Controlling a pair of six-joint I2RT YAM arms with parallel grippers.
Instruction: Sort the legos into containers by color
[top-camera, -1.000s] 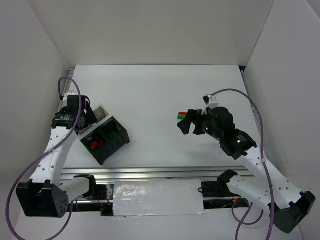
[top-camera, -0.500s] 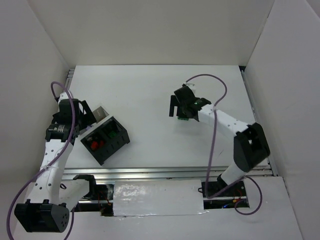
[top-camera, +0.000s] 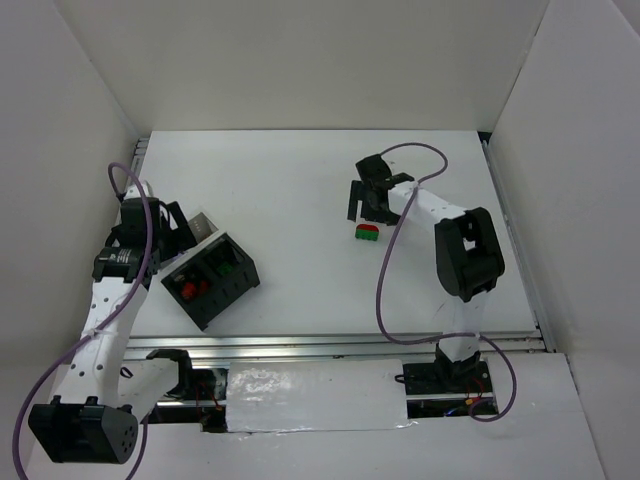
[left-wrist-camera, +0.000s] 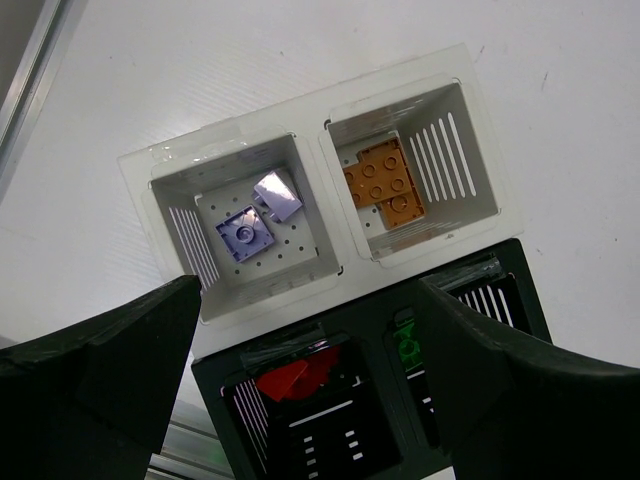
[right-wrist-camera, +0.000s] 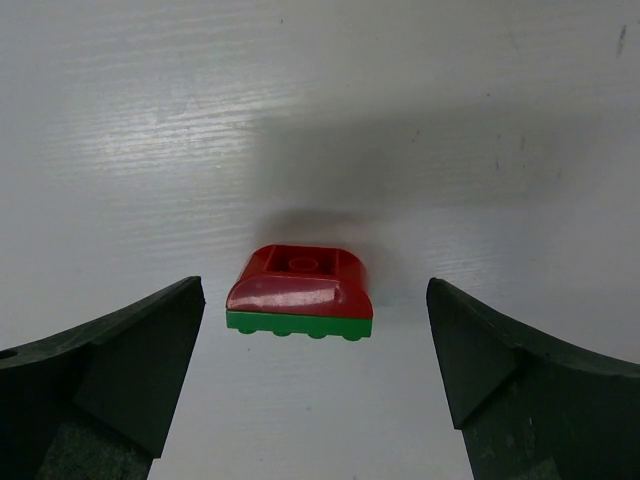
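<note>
Entry: the two-coloured lego (right-wrist-camera: 300, 293) is a rounded red cap with one stud on top, stacked on a flat green plate whose studs point toward the bottom of the picture. It lies alone on the white table (top-camera: 290, 190), right of centre, well apart from the black box (top-camera: 220, 300).

You have the right gripper (top-camera: 365, 208) just beyond the brick in the top view. In the right wrist view both fingers (right-wrist-camera: 110, 370) stand wide apart, one to each side of the brick. Neither touches it, and bare table shows on both sides. The claw holds nothing.

The black box sits tilted near the left edge of the table. One of its compartments holds red pieces (left-wrist-camera: 295, 375) and the neighbouring one holds a green piece (left-wrist-camera: 408, 350).

Joined to its far edge is a pair of white slotted compartments (left-wrist-camera: 322, 215). One holds two lilac pieces (left-wrist-camera: 255, 215) and the other holds orange plates (left-wrist-camera: 385, 185).

The left gripper (top-camera: 180, 238) hangs over the seam between the black and white compartments. Its fingers (left-wrist-camera: 100, 380) are spread wide and grip nothing. They do not touch the box rim.
</note>
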